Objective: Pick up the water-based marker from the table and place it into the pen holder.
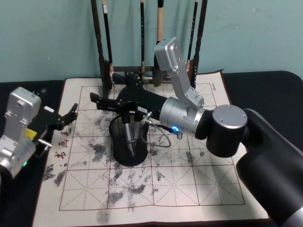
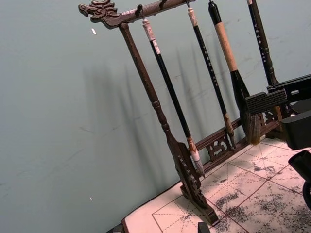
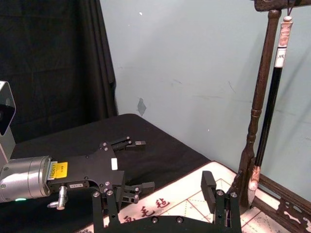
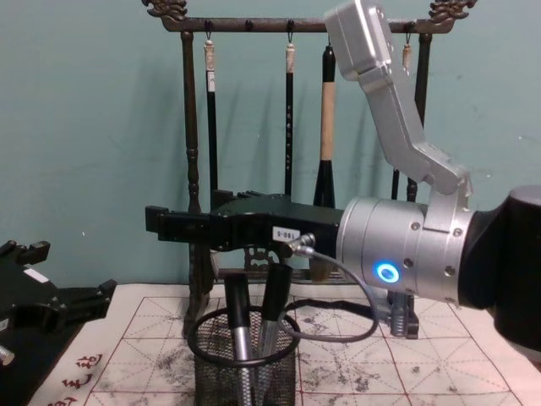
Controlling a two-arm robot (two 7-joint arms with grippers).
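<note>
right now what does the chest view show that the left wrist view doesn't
Chest view alone: the black mesh pen holder with two pens standing in it, the right gripper above its rim, and the left gripper at the mat's left edge. Closer in the left wrist view: the brush rack's carved dragon end and foot. Both: the brush rack with hanging brushes, and the gridded mat.
</note>
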